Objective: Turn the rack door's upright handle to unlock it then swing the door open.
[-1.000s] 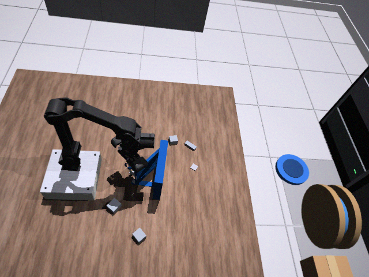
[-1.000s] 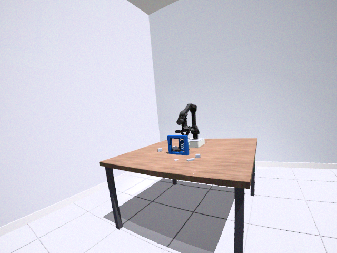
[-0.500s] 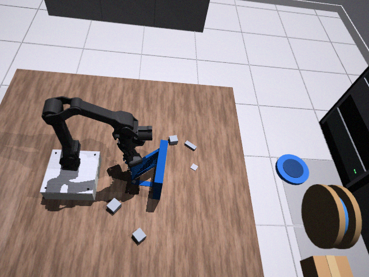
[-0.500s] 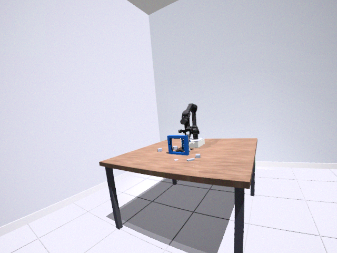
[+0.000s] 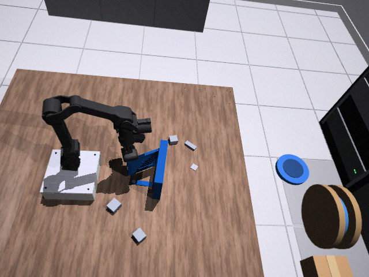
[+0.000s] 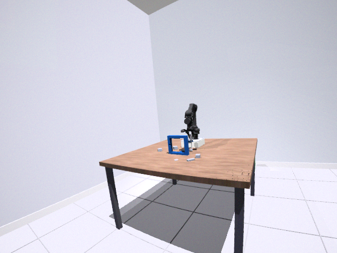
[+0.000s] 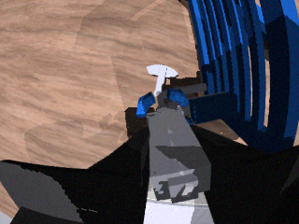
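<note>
The blue rack frame (image 5: 161, 167) (image 6: 186, 145) stands upright on the table. Its blue slatted door (image 5: 131, 169) (image 7: 202, 28) is swung well out of the frame toward the arm's base; I cannot read the exact angle. My gripper (image 7: 168, 133) is shut on the handle at the door's free side, its two blue fingertips on either side of it. The handle (image 7: 160, 85) shows as a pale stem with a half-round end beyond the fingertips. Its lower part, and how far it is turned, are hard to tell. In the top view the arm hides the grip.
Pale blocks (image 5: 113, 205) (image 5: 139, 235) lie on the side toward the bottom of the top view. Other small pale pieces (image 5: 173, 139) (image 5: 190, 145) (image 5: 194, 167) lie to the right of the frame in the top view. A low blue bar (image 5: 143, 183) reaches from the frame under the door side. The white base (image 5: 86, 167) stands left.
</note>
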